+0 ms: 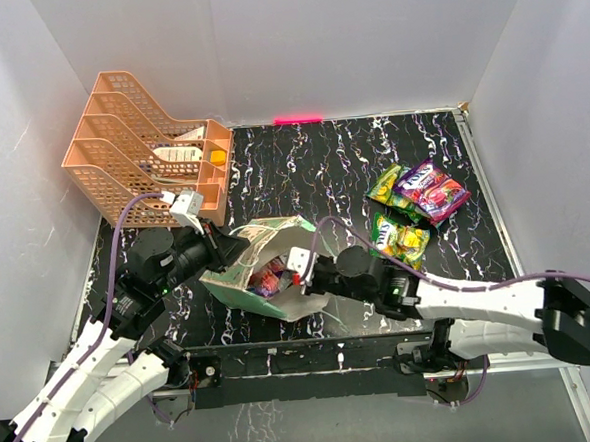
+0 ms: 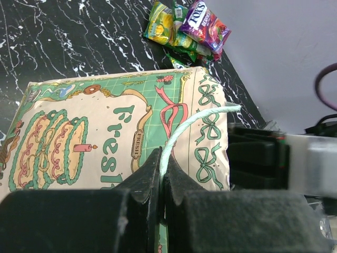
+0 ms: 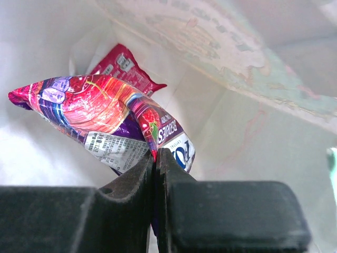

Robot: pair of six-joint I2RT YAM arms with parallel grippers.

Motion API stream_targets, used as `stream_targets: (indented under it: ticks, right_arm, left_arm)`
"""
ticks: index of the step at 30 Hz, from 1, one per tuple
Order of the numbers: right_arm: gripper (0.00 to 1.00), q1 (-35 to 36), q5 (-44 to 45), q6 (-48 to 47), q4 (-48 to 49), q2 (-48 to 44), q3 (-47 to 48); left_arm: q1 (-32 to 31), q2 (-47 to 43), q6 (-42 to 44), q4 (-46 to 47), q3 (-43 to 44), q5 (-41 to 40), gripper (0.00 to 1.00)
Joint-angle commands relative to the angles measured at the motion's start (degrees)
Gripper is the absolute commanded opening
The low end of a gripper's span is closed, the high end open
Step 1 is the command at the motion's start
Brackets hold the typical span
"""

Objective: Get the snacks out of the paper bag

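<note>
The cream and green paper bag (image 1: pixel 276 244) lies on its side mid-table, its mouth facing my right arm; its "Fresh" face fills the left wrist view (image 2: pixel 105 142). My left gripper (image 1: pixel 220 248) (image 2: pixel 160 163) is shut on the bag's string handle (image 2: pixel 195 124). My right gripper (image 1: pixel 300 273) (image 3: pixel 156 158) is inside the bag, shut on the edge of a purple and pink snack packet (image 3: pixel 100 116). A red packet (image 3: pixel 122 67) lies deeper in the bag. Several snack packets (image 1: pixel 414 206) lie on the table at the right, also in the left wrist view (image 2: pixel 187 29).
A peach mesh tray rack (image 1: pixel 135 151) with white cards stands at the back left. White walls enclose the black marbled table (image 1: pixel 322 169). A pink strip (image 1: pixel 298 119) marks the back edge.
</note>
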Motion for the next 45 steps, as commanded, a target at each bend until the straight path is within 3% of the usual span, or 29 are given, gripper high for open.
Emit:
stream_targets:
  ticks: [1, 15, 22, 25, 28, 31, 34, 36, 41, 45]
  right_arm:
    - [0.07, 0.2, -2.61, 7.9, -0.89, -7.27, 3.74]
    - [0.07, 0.27, 5.4, 18.78, -28.78, -17.27, 20.03]
    - [0.07, 0.28, 10.68, 22.98, -35.92, -25.13, 25.47]
    - [0.07, 0.24, 22.23, 26.49, -37.11, -26.52, 26.67]
    - [0.07, 0.28, 41.01, 28.61, -38.15, -25.79, 26.02]
    - [0.07, 0.27, 58.95, 28.89, -39.34, -22.35, 23.79]
    - [0.07, -0.57, 71.59, 27.73, -39.82, -16.48, 22.19]
    - [0.07, -4.72, 70.15, 27.74, -40.09, -12.44, 22.06]
    - [0.07, -21.95, 55.83, 27.88, -39.9, -4.93, 19.85]
    - [0.07, -24.95, 55.22, 26.86, -39.03, -2.05, 16.82]
  left_arm:
    - [-0.09, -0.24, -0.57, -0.74, 2.07, -1.85, 0.0]
    - [-0.09, -0.4, -0.86, -3.98, 2.41, -5.96, 0.0]
    - [-0.04, 0.01, -1.14, -4.96, 2.33, -7.08, 0.0]
    - [-0.1, 0.21, -1.16, -4.93, 2.32, -6.94, 0.0]
    - [-0.05, 0.25, -1.39, -5.03, 2.36, -6.99, 0.0]
    - [-0.09, 0.23, -1.39, -5.09, 2.57, -6.78, 0.0]
    - [-0.07, 0.13, -1.3, -5.79, 3.03, -6.95, 0.0]
    - [-0.04, -0.17, -1.17, -5.99, 3.26, -7.1, 0.0]
    - [-0.09, -0.69, -1.02, -6.54, 3.25, -7.21, 0.0]
    - [-0.09, -1.42, -0.82, -7.34, 3.53, -7.51, 0.0]
